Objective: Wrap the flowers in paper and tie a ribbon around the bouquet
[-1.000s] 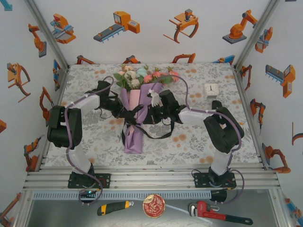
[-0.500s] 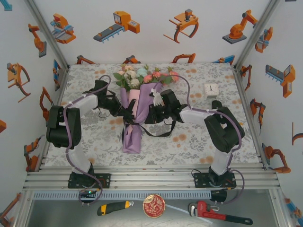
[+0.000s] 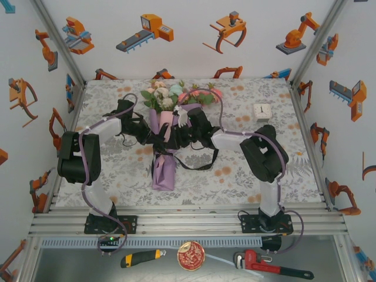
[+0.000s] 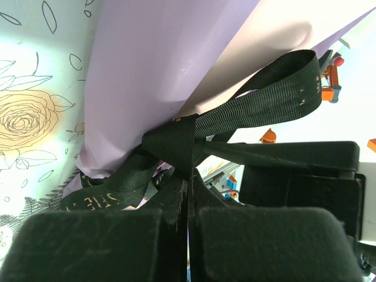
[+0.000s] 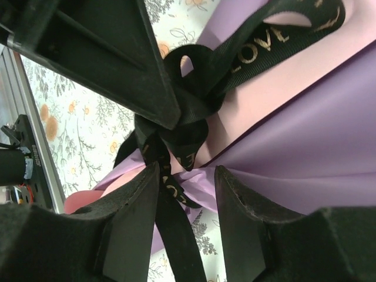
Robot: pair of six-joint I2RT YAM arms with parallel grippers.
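**Ribbon being knotted around the wrapped bouquet**

The flowers [image 3: 170, 94] are already rolled in the paper [image 4: 153, 64], and the bouquet [image 3: 164, 171] lies mid-bench [image 3: 247, 170], blooms toward the far edge. The tying step is judged to be in hand: a knot [image 5: 188, 126] of the ribbon [image 4: 258, 100] sits against the cone's waist. The left gripper [image 4: 189, 218] has its jaws clenched on a ribbon strand. The right gripper [image 5: 187, 182] has its jaws released, with a loose tail passing between them unpinched. Next, that tail would probably need to be regripped and drawn against the left pull, so the knot is cinched. The ribbon is flat, ribbed black webbing with gold lettering, and floppy. The paper is smooth matte lilac with a pink reverse, puckered where bound.
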